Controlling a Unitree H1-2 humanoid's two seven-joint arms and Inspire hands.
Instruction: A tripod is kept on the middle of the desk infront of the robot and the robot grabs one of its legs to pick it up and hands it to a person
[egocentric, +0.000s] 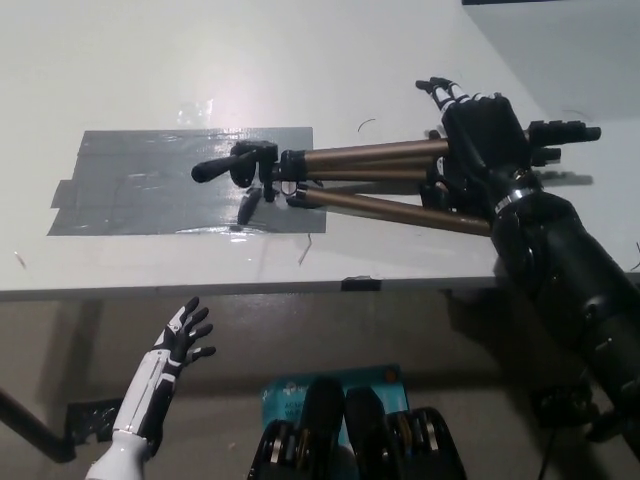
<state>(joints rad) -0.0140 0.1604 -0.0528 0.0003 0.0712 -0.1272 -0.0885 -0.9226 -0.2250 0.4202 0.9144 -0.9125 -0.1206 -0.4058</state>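
Item: tripod (370, 155), folded, lying lengthwise across the white surface (300, 60), bronze legs running left to right. Head end (250, 163) with black pan handle (210, 170) sits over a patch of grey tape (140, 180); whether it touches the tape cannot be told. Black feet (565, 130) project to the right, past the black right hand (485, 140). Right hand: laid over the legs near their foot end, fingers partly bent but not closed around them, arm entering from lower right. Left hand (185, 335): white, at lower left below the near edge of the surface, fingers spread, holding nothing, well apart from the tripod.
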